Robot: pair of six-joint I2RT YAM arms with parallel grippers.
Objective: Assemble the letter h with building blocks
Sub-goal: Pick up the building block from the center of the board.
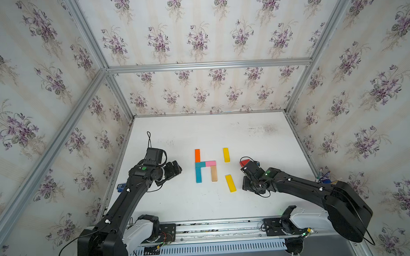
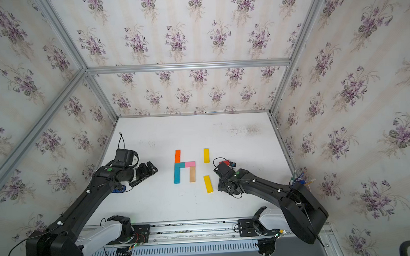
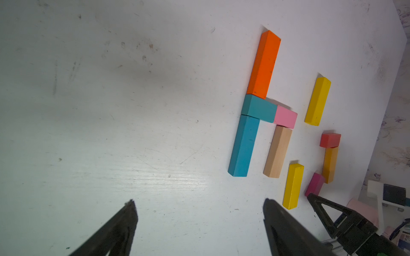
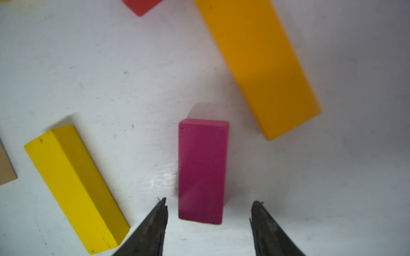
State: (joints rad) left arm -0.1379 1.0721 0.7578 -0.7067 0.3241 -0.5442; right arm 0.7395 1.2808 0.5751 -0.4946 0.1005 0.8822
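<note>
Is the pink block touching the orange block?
No, the short teal block lies between the pink block and the orange block, keeping them apart.

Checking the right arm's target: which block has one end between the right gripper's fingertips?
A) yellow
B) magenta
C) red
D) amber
B: the right wrist view shows the magenta block with one end between the fingertips of the open right gripper, gaps either side.
</note>
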